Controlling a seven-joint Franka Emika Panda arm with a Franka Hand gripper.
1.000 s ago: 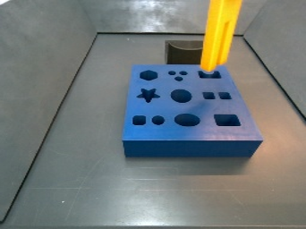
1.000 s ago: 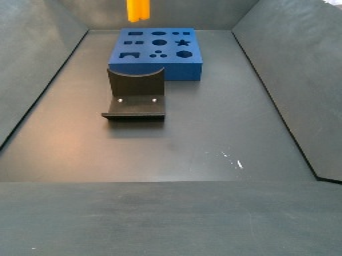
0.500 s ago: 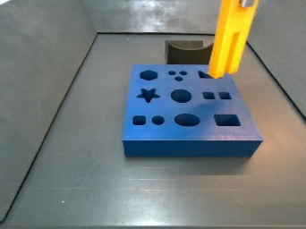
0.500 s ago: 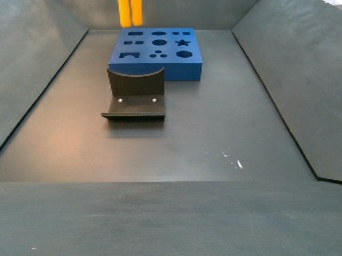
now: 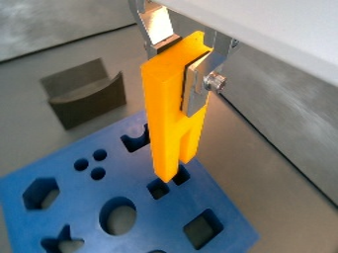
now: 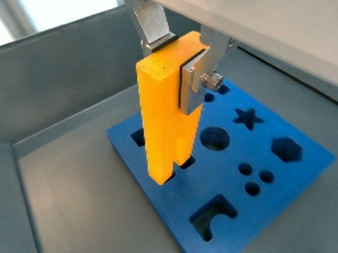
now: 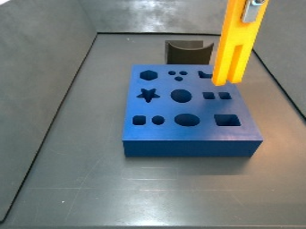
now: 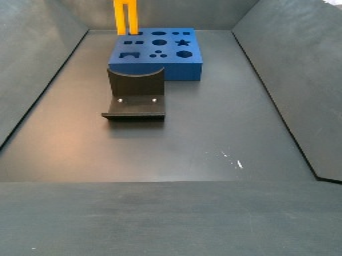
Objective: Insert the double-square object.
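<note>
Descent since the earlier frame: double-square object now hangs lower and further along the blue block. My gripper points straight down, fingers clamped on its upper end; its prongs hover just above the block's paired square holes.

Table: dark grey, matte. Lying on it: blue block with shaped holes; fixture, near the block's edge. Gripper above the block's edge.

Gripper above blue block: silver metal fingers. Double-square object: smooth matt yellow-orange plastic. Block: matt plastic.
</note>
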